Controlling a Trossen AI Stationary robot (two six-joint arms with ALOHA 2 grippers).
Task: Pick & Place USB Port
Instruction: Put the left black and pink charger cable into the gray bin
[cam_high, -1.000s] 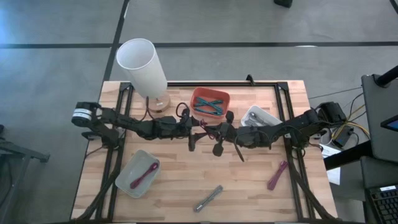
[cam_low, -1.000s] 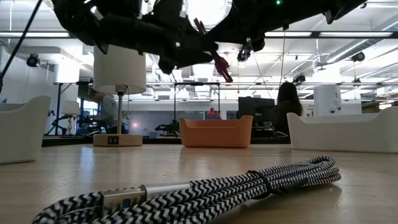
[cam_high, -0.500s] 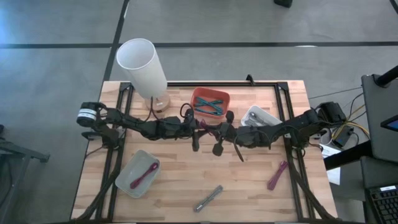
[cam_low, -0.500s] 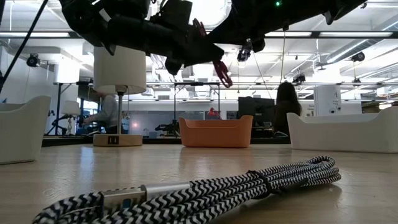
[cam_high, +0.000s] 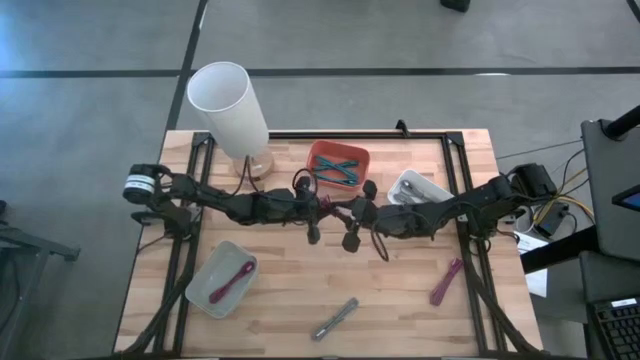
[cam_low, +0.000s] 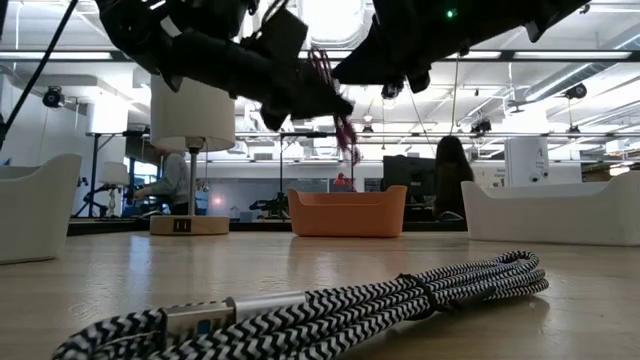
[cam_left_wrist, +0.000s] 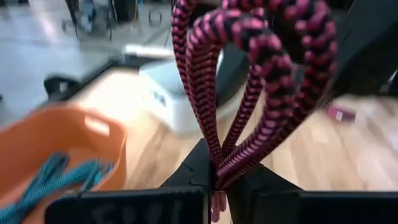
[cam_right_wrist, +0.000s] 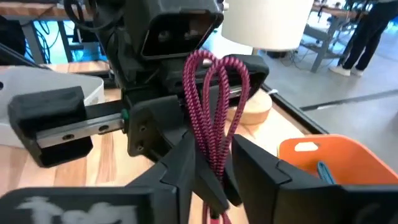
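A magenta-and-black braided USB cable (cam_high: 338, 208) is bunched into loops in the air over the table's middle, between my two grippers. My left gripper (cam_high: 318, 213) comes from the left and my right gripper (cam_high: 352, 213) from the right; they face each other, the left is shut on the cable, the right is opening. The left wrist view shows the loops (cam_left_wrist: 249, 74) standing out beyond my left gripper (cam_left_wrist: 214, 182). In the right wrist view the loops (cam_right_wrist: 214, 106) stand before my right gripper (cam_right_wrist: 210, 171). In the low view the cable (cam_low: 340, 110) hangs high above the tabletop. My left gripper pinches the bundled strands of the cable near the loops' base (cam_left_wrist: 216, 168) between its two fingers, coming level from the table's left. The loops stand out beyond the fingers, lifted clear. My right gripper is opening, with several strands of the same bundle (cam_right_wrist: 211, 158) between its fingers, level from the table's right. The cable is clear of the table.
An orange bin (cam_high: 338, 165) holding teal cables sits at the far middle. A white lamp (cam_high: 228, 105) stands far left and a white box (cam_high: 415, 187) to the right. Nearer are a grey tray (cam_high: 222, 278), a black-and-white cable (cam_high: 335, 318) and a magenta cable (cam_high: 445, 282).
My left arm has reached a little farther toward the table's right, closing on the right gripper. In the low view the cable's loops have swung from a slant toward the right to hanging more straight down, blurred by motion. The right arm has kept still.
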